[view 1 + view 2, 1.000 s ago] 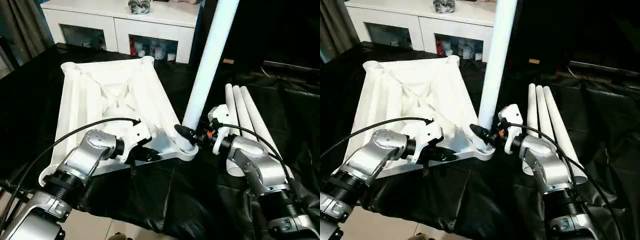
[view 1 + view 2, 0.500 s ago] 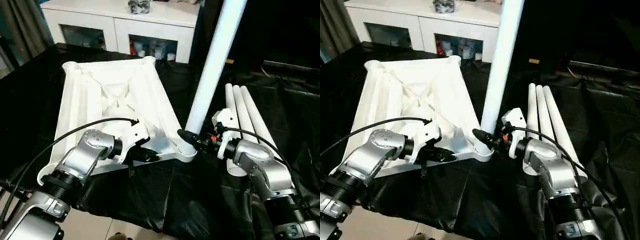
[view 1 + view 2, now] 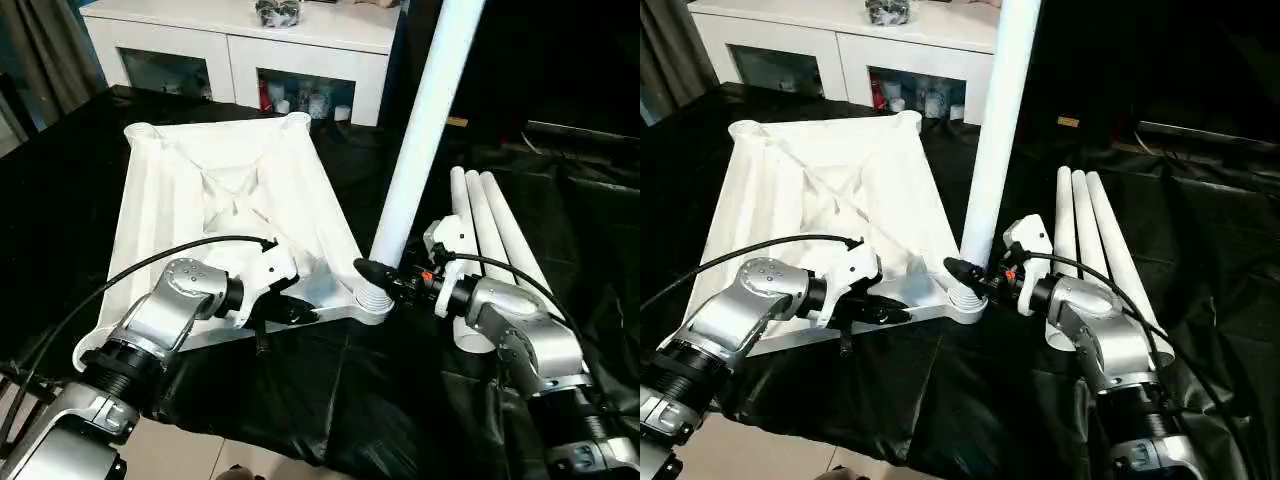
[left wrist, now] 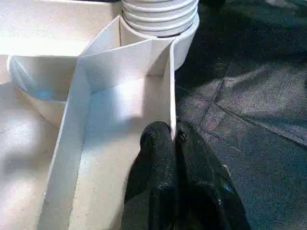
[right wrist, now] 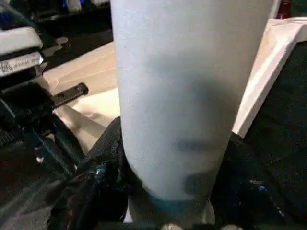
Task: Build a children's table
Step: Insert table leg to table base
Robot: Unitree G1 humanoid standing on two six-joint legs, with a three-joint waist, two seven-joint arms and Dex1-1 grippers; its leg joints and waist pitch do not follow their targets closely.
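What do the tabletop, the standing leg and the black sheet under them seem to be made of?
Tabletop: looks like moulded white plastic, semi-gloss, judging by the thin ribs and round corner sockets. Standing leg: smooth matt white tube, probably plastic too, with a ridged threaded base. Black sheet: thin glossy film or coated cloth, since it creases and catches highlights.

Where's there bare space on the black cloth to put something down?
Free: the black cloth right of the three spare legs, and the strip between the tabletop and those legs, behind the upright leg. Crowded: the tabletop's near corner, with the left hand and right hand.
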